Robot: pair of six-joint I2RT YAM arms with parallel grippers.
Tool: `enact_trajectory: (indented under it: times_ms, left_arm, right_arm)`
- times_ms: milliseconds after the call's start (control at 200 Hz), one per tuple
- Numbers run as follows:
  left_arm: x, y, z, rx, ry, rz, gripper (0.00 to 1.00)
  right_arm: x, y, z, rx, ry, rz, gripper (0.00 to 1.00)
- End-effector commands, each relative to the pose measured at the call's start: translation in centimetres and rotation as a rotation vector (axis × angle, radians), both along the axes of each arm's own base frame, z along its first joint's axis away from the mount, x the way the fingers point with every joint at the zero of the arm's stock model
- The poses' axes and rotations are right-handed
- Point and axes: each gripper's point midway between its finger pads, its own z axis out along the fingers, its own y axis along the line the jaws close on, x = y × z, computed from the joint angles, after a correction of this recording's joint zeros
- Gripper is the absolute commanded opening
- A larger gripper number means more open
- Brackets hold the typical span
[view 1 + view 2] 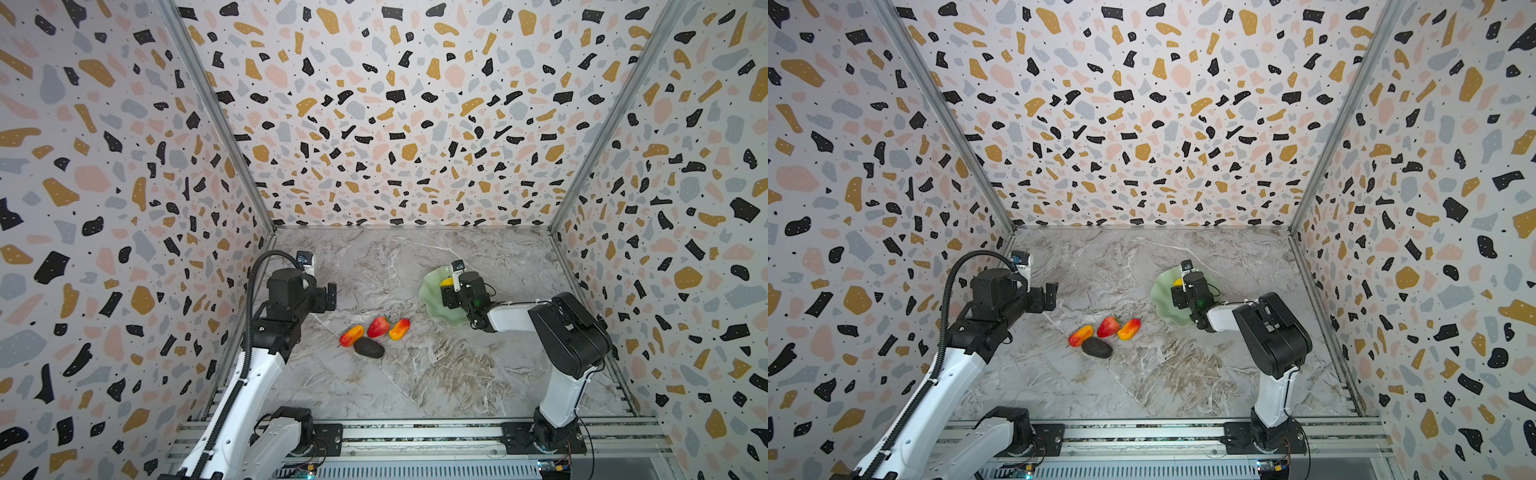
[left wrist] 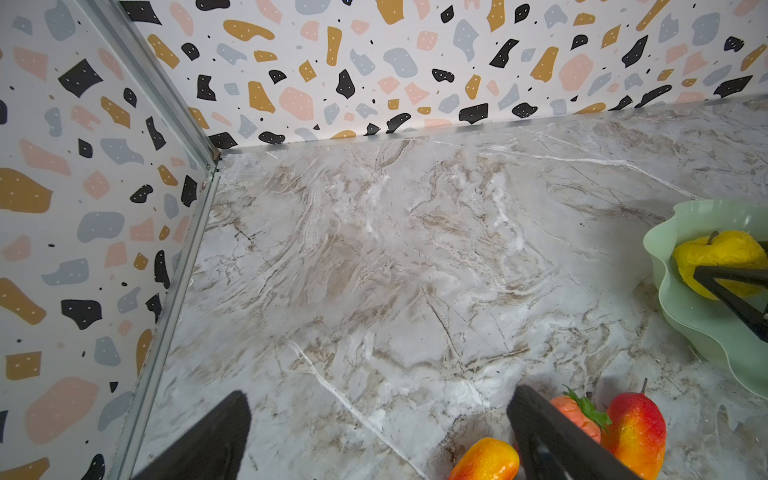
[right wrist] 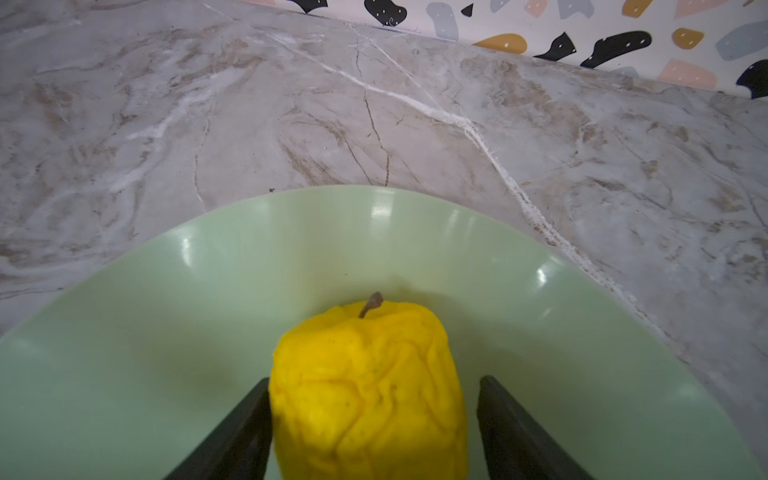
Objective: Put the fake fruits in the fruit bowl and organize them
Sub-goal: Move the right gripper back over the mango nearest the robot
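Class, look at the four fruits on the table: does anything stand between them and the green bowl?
Nothing visible: the table between the nearest mango and the bowl is bare. The open right gripper straddles the yellow fruit inside the bowl.

Pale mint-green glossy shallow bowl with wavy rim (image 1: 430, 298) a little right of the tabletop's middle, bumpy yellow plastic fruit (image 3: 370, 395) stem-up inside, red-orange-yellow plastic mango (image 1: 351, 335), red leafy strawberry (image 1: 378, 327), second mango (image 1: 400, 328) in a row mid-tabletop, dark oval avocado (image 1: 369, 348) just in front.
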Motion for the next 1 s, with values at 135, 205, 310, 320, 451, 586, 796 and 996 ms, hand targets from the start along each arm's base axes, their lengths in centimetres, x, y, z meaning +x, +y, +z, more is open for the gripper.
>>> enact_trajectory:
  times_ms: [135,205,310,320,451,586,796,996]
  left_arm:
    - [0.3,0.0,0.2,-0.009,-0.020,0.001,0.99]
    - [0.2,0.0,0.2,-0.010,-0.022,0.001,1.00]
    - [0.2,0.0,0.3,-0.011,-0.022,0.001,1.00]
    - [0.2,0.1,0.3,-0.010,-0.022,0.002,1.00]
    - [0.2,0.0,0.2,-0.010,-0.022,0.000,0.99]
    - [0.2,0.0,0.3,-0.010,-0.022,0.000,1.00]
    - [0.1,-0.1,0.3,-0.015,-0.024,-0.009,0.99]
    - [0.0,-0.1,0.4,-0.016,-0.029,-0.009,1.00]
  right_arm:
    - [-0.4,-0.2,4.2,0.015,-0.064,0.000,0.81]
    - [-0.7,-0.2,5.2,0.016,-0.069,0.012,0.84]
    - [-1.4,0.7,7.1,-0.005,-0.062,0.074,0.99]
    - [-1.5,0.9,7.3,-0.010,-0.060,0.086,0.99]
    - [-4.6,4.1,9.9,-0.122,-0.085,0.295,0.99]
    - [-10.3,8.6,10.9,-0.266,-0.112,0.609,0.99]
    - [-16.8,13.0,8.5,-0.460,-0.184,0.985,0.99]
    - [-18.0,15.2,5.6,-0.509,-0.128,1.201,1.00]
